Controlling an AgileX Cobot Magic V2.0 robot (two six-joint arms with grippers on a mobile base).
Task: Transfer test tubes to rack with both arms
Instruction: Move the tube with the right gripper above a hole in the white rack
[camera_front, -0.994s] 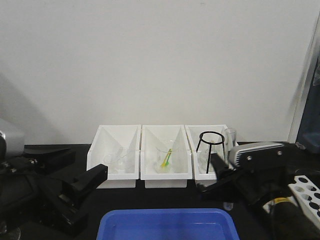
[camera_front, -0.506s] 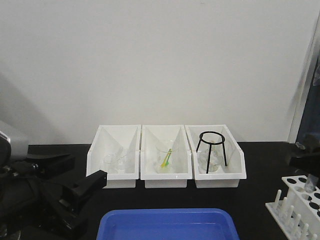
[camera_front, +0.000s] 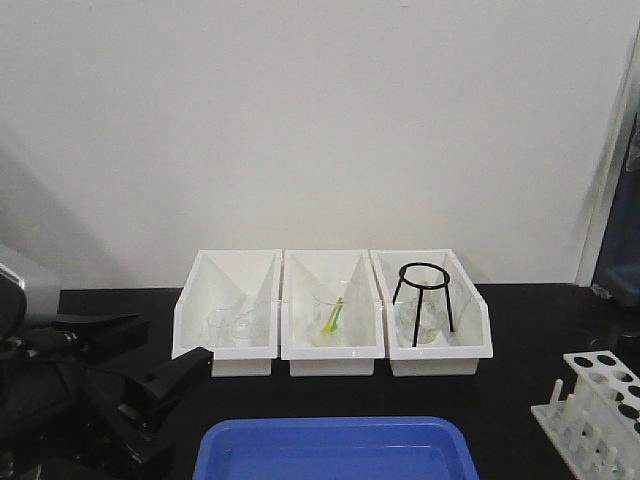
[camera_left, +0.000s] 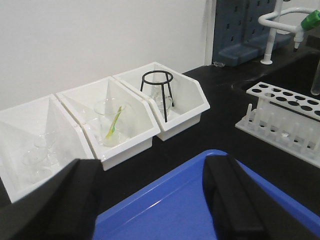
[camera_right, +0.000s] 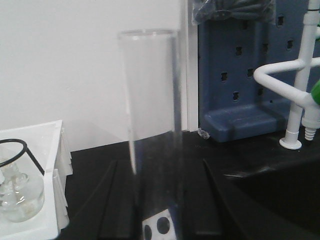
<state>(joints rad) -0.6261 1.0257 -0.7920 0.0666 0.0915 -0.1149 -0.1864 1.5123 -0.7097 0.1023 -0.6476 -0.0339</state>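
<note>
Right gripper (camera_right: 160, 167): fingers clenched on upright test tube (camera_right: 150, 100); lower it vertical, centred over a rack (camera_left: 282, 107) hole. Left gripper (camera_left: 152, 167): fingers spread, empty.

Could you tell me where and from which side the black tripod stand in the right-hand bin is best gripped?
Probably the top ring of the black tripod stand, from straight above. It stands upright inside the bin, whose walls shield the legs, and a glass vessel sits between them, so only the ring is open.

Bare tabletop (camera_front: 520, 400) lies open between the bins (camera_front: 330, 362) and the rack (camera_front: 600, 398); the tray (camera_front: 335, 428) fills the front centre.
</note>
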